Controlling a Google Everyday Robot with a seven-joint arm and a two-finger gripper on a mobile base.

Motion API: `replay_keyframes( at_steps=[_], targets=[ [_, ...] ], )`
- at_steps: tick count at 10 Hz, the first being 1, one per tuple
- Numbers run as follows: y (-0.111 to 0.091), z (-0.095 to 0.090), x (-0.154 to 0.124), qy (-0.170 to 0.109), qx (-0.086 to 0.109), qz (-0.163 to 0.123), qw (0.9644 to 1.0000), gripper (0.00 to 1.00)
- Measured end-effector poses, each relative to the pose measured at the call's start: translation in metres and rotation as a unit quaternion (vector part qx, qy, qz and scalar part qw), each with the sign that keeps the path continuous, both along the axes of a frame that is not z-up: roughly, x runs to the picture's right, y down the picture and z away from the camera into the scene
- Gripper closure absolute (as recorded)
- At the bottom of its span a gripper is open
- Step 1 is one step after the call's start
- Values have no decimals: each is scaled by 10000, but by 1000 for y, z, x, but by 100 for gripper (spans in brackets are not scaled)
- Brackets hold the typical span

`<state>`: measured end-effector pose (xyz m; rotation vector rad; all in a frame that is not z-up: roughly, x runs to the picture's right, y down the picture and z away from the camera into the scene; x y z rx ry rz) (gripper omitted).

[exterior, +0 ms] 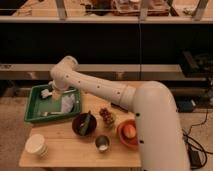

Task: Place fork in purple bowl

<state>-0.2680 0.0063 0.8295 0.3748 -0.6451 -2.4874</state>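
Observation:
My gripper (pixel 53 94) hangs from the white arm above the green tray (pixel 35 107), at its back middle part. A slim pale utensil that looks like the fork (pixel 51 114) lies near the tray's front edge, just in front of the gripper. A larger whitish thing that looks like a crumpled cloth lies in the tray's right part. The purple bowl (pixel 83 124) stands on the wooden table to the right of the tray's front corner, with a dark greenish object inside it.
An orange bowl (pixel 129 133) with a round fruit stands at the right. A small metal cup (pixel 102 143) is in front of the bowls, a brown bumpy item (pixel 106 116) between them, and a white cup (pixel 36 145) at the front left. Dark shelving runs behind.

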Motion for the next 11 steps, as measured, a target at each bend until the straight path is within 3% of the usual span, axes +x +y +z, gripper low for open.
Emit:
replay_keyframes(
  at_steps=[1,4,6,8,11],
  targets=[
    [2,4,-3,13,61,-12,10000,35],
    [8,7,-17,-103,163,-156,9997,34],
    [25,13,-34,-270,194,-522,9981,34],
    [41,22,-47,-306,166,-818,9960,34],
    [52,30,-61,-368,-75,-1069,9936,34]
  ],
)
